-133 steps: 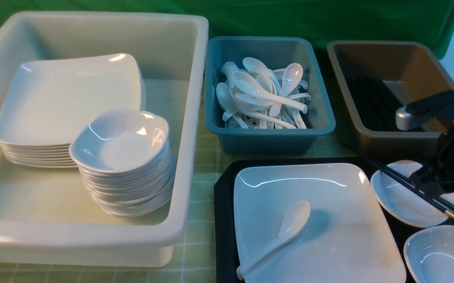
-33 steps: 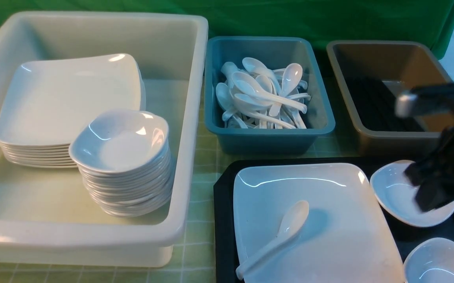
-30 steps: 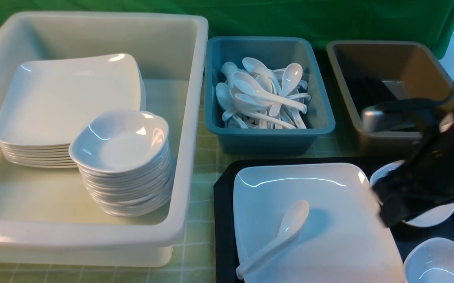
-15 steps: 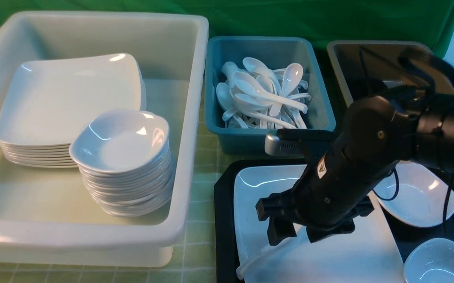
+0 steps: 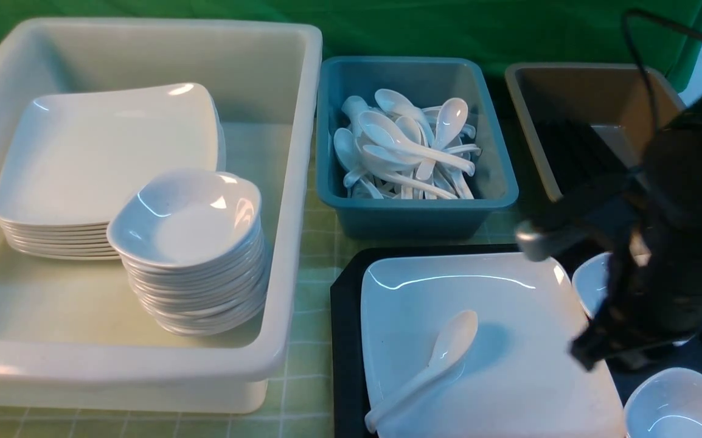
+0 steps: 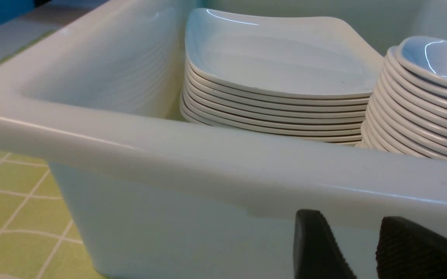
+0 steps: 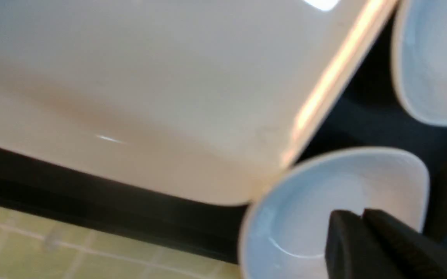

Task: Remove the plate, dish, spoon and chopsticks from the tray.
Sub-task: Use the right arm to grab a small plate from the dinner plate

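White plastic tub (image 5: pixel 302 182): it stands on the left of the green-checked bench (image 5: pixel 314 389) and holds a stack of square plates (image 5: pixel 107 158) and a stack of small dishes (image 5: pixel 187 219).
Black flat tray with cut-off corners (image 5: pixel 345 340): it lies near right on the bench. I judge the clearing barely begun, since a plate, a spoon and two dishes lie on it.
Large glossy white square plate (image 5: pixel 509 304): it lies flat on the tray's left part, not yet lifted.
Brown deep bin (image 5: pixel 594 85): it stands beyond the tray. Its contents are dark and too dim for me to name.
Teal bin (image 5: pixel 491 201): it is full of white spoons. I reckon ours belongs there.
Right arm (image 5: pixel 673 243): it is blurred over the tray's right side.
Small white rounded-square dishes: the far one (image 5: pixel 591 286) is half hidden by the arm. The near one (image 5: pixel 679 401) sits against the plate's near right corner.
White glossy soup spoon (image 5: pixel 430 368): it rests on the plate with its long axis diagonal. The bowl points far right, the handle near left, and the handle's end lies over the rim.
Black chopsticks: I see none on the tray and take them as cleared.
Right gripper (image 7: pixel 357 212): its fingers are pressed together and empty, over the near dish.
Left gripper (image 6: pixel 349 217): it is parted partway with nothing between, just outside the tub's wall.
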